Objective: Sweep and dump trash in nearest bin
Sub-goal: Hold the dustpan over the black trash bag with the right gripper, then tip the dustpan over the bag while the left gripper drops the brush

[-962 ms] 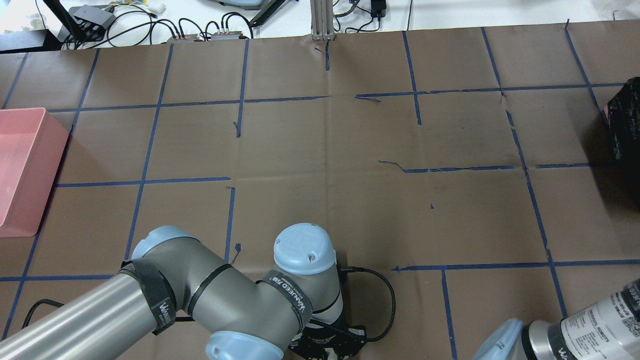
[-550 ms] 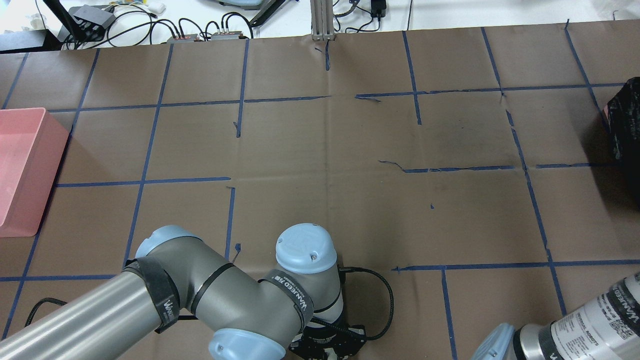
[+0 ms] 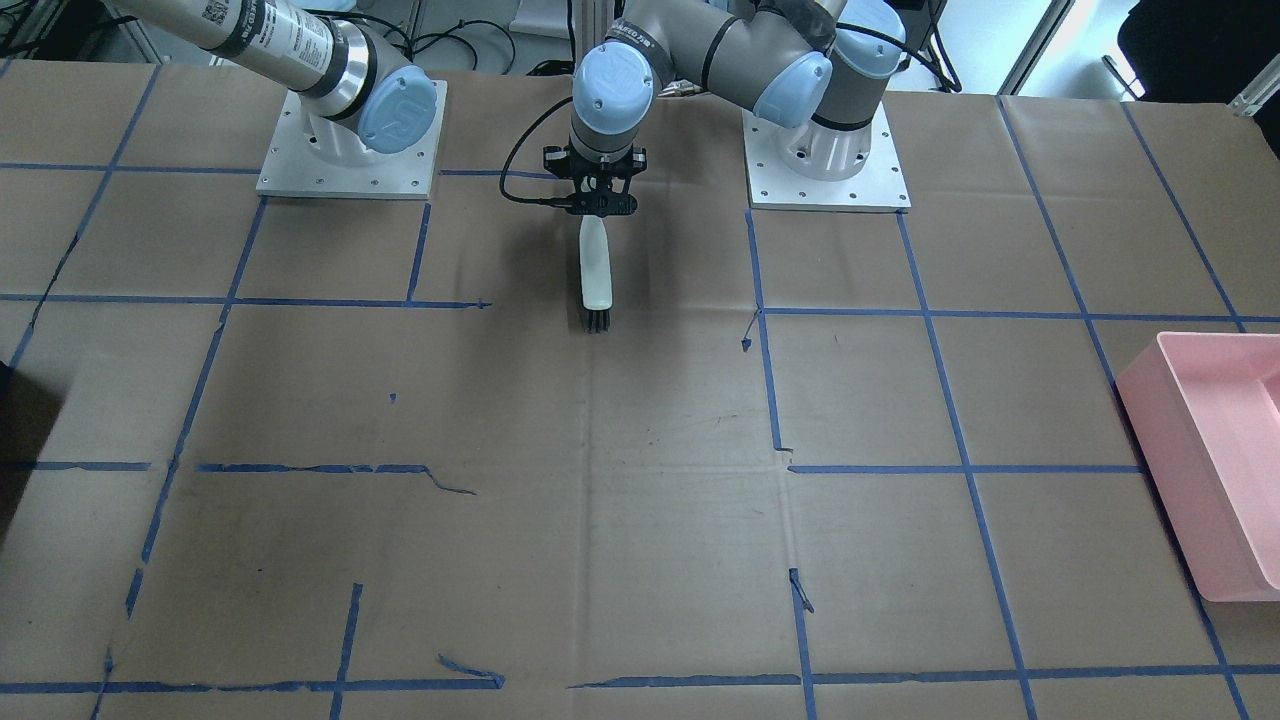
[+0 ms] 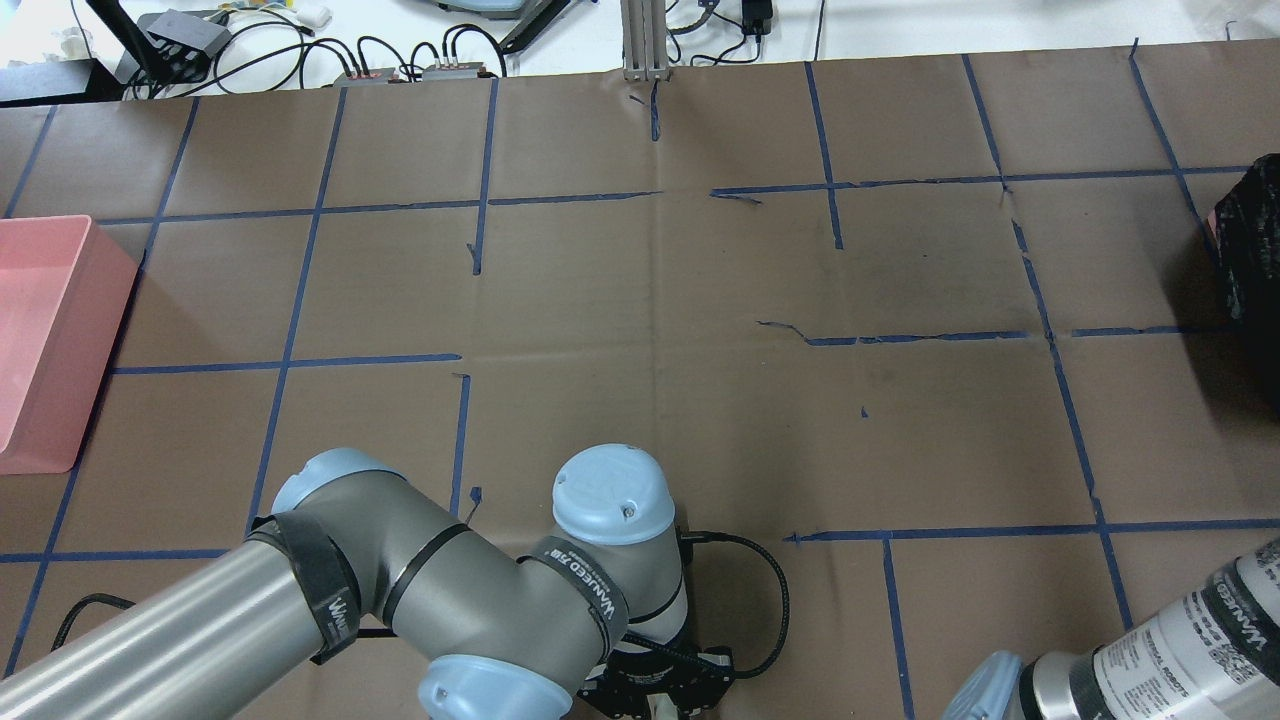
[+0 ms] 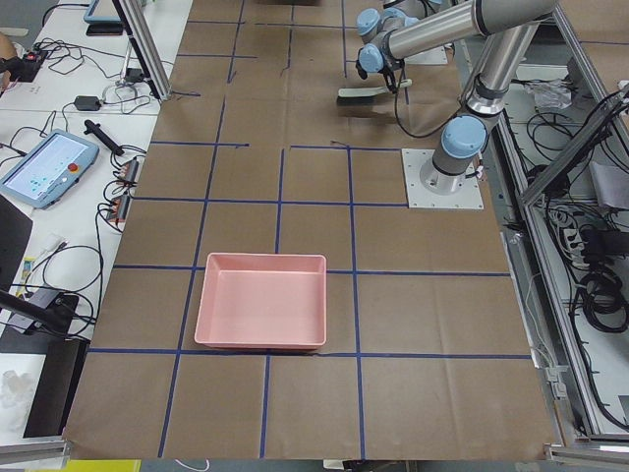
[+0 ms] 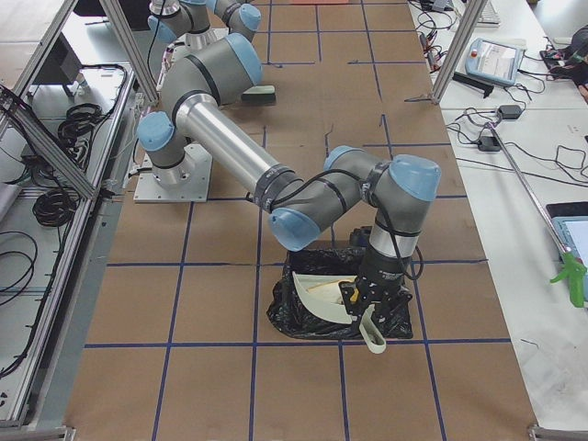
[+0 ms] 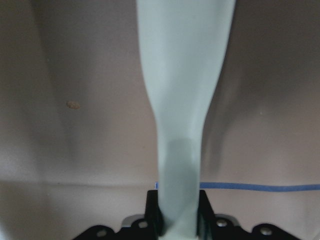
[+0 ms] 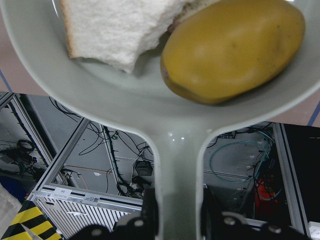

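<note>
My right gripper (image 8: 177, 212) is shut on the handle of a pale dustpan (image 8: 150, 100). In the pan lie a yellow-brown potato (image 8: 232, 47) and a torn piece of white bread (image 8: 115, 27); a second piece shows partly behind the potato. In the exterior right view the right gripper (image 6: 375, 305) holds the dustpan (image 6: 322, 288) tilted over a black bag-lined bin (image 6: 299, 323). My left gripper (image 3: 597, 210) is shut on a white-handled brush (image 3: 596, 265), bristles on the table near the robot's base. The brush handle (image 7: 182, 100) fills the left wrist view.
A pink bin (image 3: 1215, 455) stands at the table's end on the robot's left, also in the overhead view (image 4: 40, 320). The black bin (image 4: 1250, 260) sits at the overhead view's right edge. The table (image 3: 640, 500) is brown paper with blue tape lines.
In the overhead view the right arm has slid a little to the left and up, further into the frame. The left arm has barely moved.
</note>
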Controlling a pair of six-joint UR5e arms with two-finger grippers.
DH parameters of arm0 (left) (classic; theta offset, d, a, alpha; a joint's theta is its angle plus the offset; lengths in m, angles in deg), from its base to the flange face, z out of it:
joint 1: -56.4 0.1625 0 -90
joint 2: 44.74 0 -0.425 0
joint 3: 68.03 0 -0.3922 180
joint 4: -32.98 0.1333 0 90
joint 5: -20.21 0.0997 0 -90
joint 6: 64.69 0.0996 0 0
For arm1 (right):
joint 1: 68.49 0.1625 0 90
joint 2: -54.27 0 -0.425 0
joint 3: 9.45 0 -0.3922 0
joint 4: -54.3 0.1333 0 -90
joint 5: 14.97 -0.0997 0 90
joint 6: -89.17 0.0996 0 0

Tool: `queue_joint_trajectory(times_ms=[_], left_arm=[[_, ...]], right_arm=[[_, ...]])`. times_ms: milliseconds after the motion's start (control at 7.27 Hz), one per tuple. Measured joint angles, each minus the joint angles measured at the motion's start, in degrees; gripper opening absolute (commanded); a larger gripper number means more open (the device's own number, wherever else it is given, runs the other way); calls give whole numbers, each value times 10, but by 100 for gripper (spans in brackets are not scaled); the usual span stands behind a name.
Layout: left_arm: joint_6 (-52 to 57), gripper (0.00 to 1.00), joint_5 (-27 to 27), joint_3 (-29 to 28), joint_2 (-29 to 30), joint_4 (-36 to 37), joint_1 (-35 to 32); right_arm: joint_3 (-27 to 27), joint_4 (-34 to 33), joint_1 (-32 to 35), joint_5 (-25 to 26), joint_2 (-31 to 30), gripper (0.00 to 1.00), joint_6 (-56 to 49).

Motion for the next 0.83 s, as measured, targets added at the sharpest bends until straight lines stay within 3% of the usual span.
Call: queue_joint_trajectory(times_ms=[275, 412, 825], left_arm=[[1, 94, 7, -2, -2, -1, 0], [0, 99, 19, -6, -8, -1, 0], [10, 99, 52, -101, -17, -7, 16]], right_arm=[[34, -5, 22, 40, -25, 0, 24], [65, -27, 26, 56, -41, 0, 36], [161, -136, 28, 69, -83, 0, 41]])
